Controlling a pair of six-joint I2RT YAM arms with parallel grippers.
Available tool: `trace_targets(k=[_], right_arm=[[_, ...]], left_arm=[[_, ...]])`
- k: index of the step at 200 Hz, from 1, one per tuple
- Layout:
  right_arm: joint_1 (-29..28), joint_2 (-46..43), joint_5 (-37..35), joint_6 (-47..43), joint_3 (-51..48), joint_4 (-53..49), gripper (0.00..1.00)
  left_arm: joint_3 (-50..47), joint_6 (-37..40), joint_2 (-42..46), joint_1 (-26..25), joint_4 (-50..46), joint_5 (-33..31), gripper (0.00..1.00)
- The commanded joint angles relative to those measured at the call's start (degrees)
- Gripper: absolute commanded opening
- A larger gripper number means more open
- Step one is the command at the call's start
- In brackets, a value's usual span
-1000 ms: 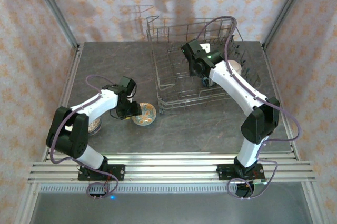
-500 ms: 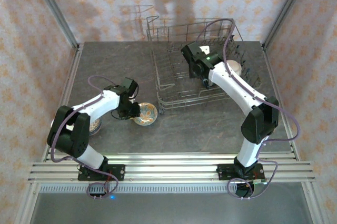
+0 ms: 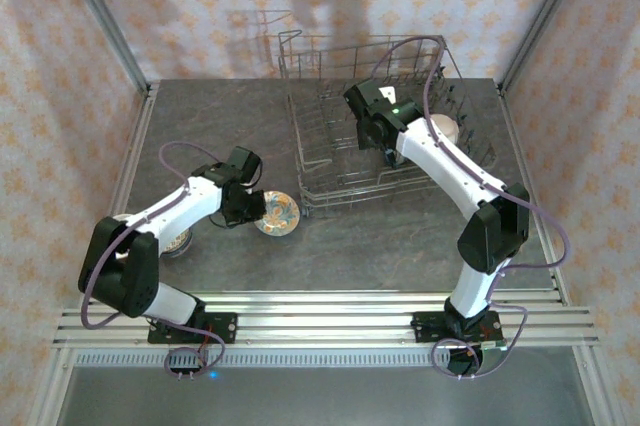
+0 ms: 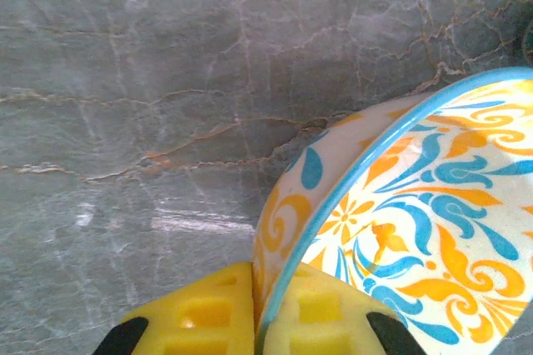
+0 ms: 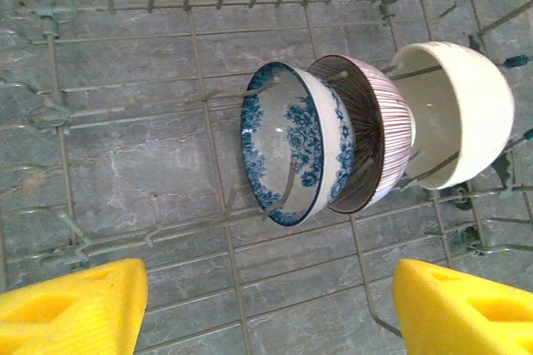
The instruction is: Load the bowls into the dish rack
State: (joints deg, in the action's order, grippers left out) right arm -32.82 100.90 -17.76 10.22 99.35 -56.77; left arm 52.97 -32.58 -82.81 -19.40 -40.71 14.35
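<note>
An orange-and-blue patterned bowl [image 3: 277, 216] rests on the dark table left of the dish rack [image 3: 300, 146]. My left gripper [image 3: 252, 208] is shut on its near rim; in the left wrist view the yellow fingertips [image 4: 208, 317] pinch the wall of the bowl [image 4: 416, 230], one inside and one outside. My right gripper [image 3: 388, 153] hangs open over the rack floor, holding nothing. Below it a blue floral bowl [image 5: 287, 142], a striped bowl [image 5: 375, 142] and a cream bowl [image 5: 454, 113] stand on edge between the tines.
Another bowl [image 3: 178, 239] sits partly under my left arm near the table's left edge. The rack's wire walls and raised handle [image 3: 290, 41] stand at the back. Metal posts and patterned walls enclose the table.
My left gripper has shut on the rim of the patterned bowl, and its arm has shifted a little. The right arm has hardly moved.
</note>
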Motion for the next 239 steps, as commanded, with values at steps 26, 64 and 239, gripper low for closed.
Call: trace_targets(k=[26, 64, 239], right_arm=[[1.69, 2.4, 4.22, -1.69, 6.0, 0.51, 0.77], [1.84, 5.32, 6.38, -2.55, 11.21, -1.04, 0.77], [2.31, -6.4, 36.81, -10.32, 9.31, 9.73, 0.66]], left_arm=[[3.9, -1.19, 6.7, 0.02, -4.78, -6.79, 0.0], [11.4, 0.51, 8.17, 0.13, -8.38, -10.5, 0.0], [44.56, 7.02, -2.56, -0.93, -4.44, -6.32, 0.0]])
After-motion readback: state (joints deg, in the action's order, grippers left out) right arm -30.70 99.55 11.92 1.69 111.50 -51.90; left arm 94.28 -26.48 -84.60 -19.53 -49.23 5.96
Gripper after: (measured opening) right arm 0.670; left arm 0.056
